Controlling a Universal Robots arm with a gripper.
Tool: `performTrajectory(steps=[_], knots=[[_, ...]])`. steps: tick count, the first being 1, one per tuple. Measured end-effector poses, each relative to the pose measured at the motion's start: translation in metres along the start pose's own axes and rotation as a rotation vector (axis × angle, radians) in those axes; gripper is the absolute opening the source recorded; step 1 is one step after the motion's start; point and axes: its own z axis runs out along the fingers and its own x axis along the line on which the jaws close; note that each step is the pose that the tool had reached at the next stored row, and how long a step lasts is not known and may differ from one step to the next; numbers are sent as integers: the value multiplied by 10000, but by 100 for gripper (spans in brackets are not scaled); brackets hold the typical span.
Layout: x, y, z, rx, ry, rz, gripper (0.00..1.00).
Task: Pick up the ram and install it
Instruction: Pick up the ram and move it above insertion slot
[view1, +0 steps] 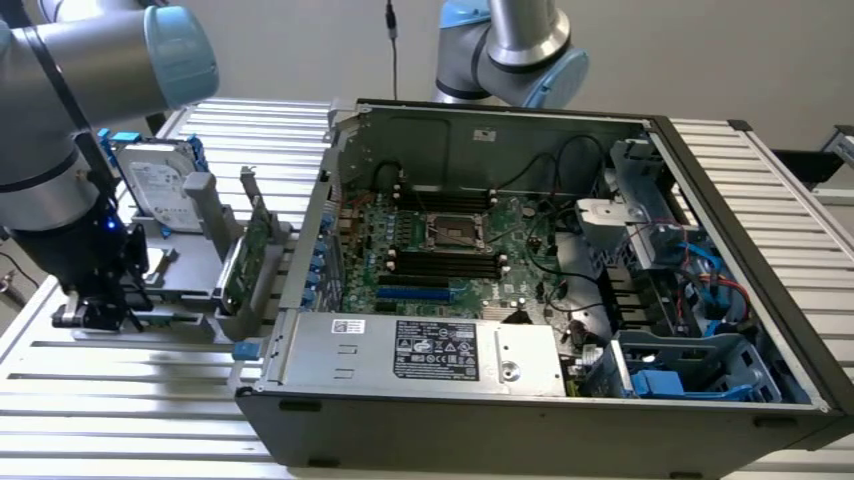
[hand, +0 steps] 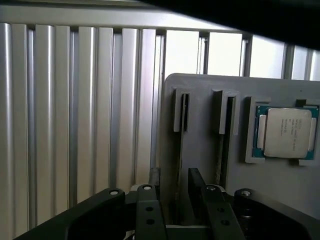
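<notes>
My gripper (hand: 176, 180) is down over the grey holder (hand: 202, 100), which sits on the slatted table (hand: 75, 130) outside the computer case (view1: 534, 400). My fingers (hand: 196, 182) stand apart, one on each side of a narrow slot. Between them runs the ram (hand: 179, 150), a thin dark stick set on its long edge. I have hold of nothing, and as far as I can judge a sliver of room shows between each finger and the stick.

I'd say the slot keeps the stick upright so its flat faces meet my pads square. Just beyond one finger, what looks like a second stick (hand: 221, 150) stands in its own slot, so that finger has little room to spare. Further that way a processor chip (hand: 287, 132) lies in a recess. Beyond my other finger the holder's edge gives way to bare table, with plenty of room.

A hard drive (view1: 154, 190) and a green card (view1: 244, 255) stand in the same holder, between me and the case. Inside the case, the long black memory slots (view1: 447, 265) lie open from above.
</notes>
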Motion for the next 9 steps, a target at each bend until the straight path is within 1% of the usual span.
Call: performTrajectory(steps=[4, 5, 6, 7, 9], knots=[[-1, 0, 25, 7, -236, -7, 36], [-1, 0, 28, -2, -275, -8, 36], [-1, 0, 29, -43, -285, -7, 36], [-1, 0, 30, -102, -287, -7, 36], [-1, 0, 34, -248, -295, -4, 36]])
